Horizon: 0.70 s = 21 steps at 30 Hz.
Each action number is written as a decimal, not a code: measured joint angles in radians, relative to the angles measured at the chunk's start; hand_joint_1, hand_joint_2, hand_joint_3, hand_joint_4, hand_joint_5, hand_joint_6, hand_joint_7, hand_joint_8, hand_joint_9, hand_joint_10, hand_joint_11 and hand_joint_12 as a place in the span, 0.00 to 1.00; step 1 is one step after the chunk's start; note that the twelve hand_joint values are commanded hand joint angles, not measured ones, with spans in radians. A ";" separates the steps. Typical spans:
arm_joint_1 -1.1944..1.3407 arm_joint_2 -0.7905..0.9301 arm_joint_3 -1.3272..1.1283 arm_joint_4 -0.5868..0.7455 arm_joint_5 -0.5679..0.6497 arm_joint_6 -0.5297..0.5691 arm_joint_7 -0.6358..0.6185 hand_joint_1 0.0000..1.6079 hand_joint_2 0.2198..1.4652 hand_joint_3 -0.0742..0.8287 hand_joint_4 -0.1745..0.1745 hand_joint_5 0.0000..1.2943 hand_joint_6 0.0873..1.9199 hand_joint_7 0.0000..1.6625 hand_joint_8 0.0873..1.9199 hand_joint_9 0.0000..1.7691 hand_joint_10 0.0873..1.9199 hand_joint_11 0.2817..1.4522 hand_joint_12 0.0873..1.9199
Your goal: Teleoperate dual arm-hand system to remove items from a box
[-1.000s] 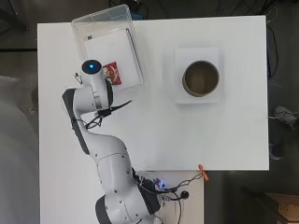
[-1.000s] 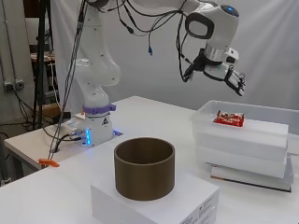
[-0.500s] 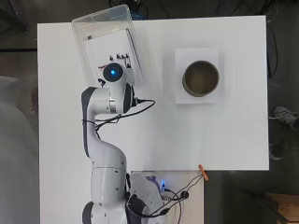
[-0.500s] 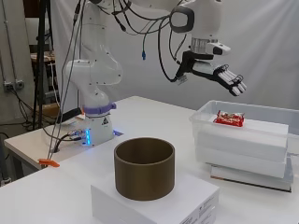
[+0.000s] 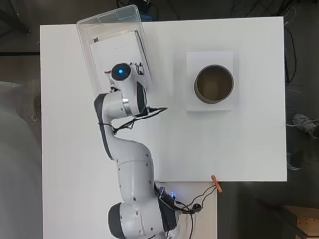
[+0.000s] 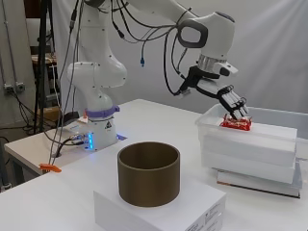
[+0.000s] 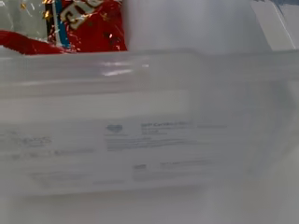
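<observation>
A clear plastic box [image 6: 214,126] stands at the table's right in the side view, far left in the overhead view [image 5: 110,19]. A red snack packet [image 6: 236,124] lies inside it on a white block. My hand [image 6: 230,98] hangs over the box's near end, open, with straight fingers [image 6: 238,109] slanting down so the tips reach the packet's top. Whether they touch it I cannot tell. From overhead the arm covers the packet and only the fingers [image 5: 139,67] show. The wrist view looks through the box wall [image 7: 149,98] at the white block, with the red packet [image 7: 88,23] showing above the rim.
A brown round container [image 6: 149,173] sits on a flat white box [image 6: 192,211] near the table's middle, to the right in the overhead view [image 5: 214,83]. A book [image 6: 255,183] lies under the clear box. An orange clip [image 5: 216,183] lies at the table's near edge.
The arm has swung across over the clear box, and the hand has come down from above the box's edge to the red packet.
</observation>
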 joint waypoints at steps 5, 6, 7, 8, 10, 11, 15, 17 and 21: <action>0.202 0.158 -0.099 0.051 -0.134 -0.050 0.097 0.07 0.54 0.09 0.90 0.29 0.00 0.22 0.00 0.25 0.00 0.16 0.00; 0.235 0.181 -0.118 0.057 -0.156 -0.054 0.113 0.07 0.54 0.09 0.90 0.29 0.00 0.22 0.00 0.25 0.00 0.16 0.00; 0.261 0.202 -0.142 0.063 -0.178 -0.057 0.129 0.06 0.55 0.09 0.91 0.30 0.00 0.22 0.00 0.25 0.00 0.16 0.00; 0.275 0.214 -0.158 0.066 -0.191 -0.058 0.141 0.06 0.55 0.09 0.92 0.30 0.00 0.23 0.00 0.25 0.00 0.16 0.00; 0.286 0.222 -0.171 0.066 -0.201 -0.049 0.167 0.06 0.55 0.09 0.93 0.30 0.00 0.23 0.00 0.25 0.00 0.16 0.00; 0.289 0.223 -0.175 0.067 -0.205 -0.049 0.178 0.06 0.55 0.09 0.94 0.31 0.00 0.23 0.00 0.25 0.00 0.16 0.00; 0.317 0.235 -0.197 0.078 -0.263 -0.061 0.205 0.10 0.55 0.09 0.89 0.31 0.00 0.24 0.00 0.26 0.00 0.17 0.00; 0.329 0.231 -0.198 0.070 -0.302 -0.048 0.213 0.12 0.55 0.09 0.85 0.32 0.00 0.25 0.00 0.26 0.00 0.17 0.00; 0.353 0.231 -0.203 0.058 -0.370 -0.019 0.225 0.16 0.59 0.09 0.72 0.42 0.00 0.32 0.00 0.30 0.00 0.17 0.00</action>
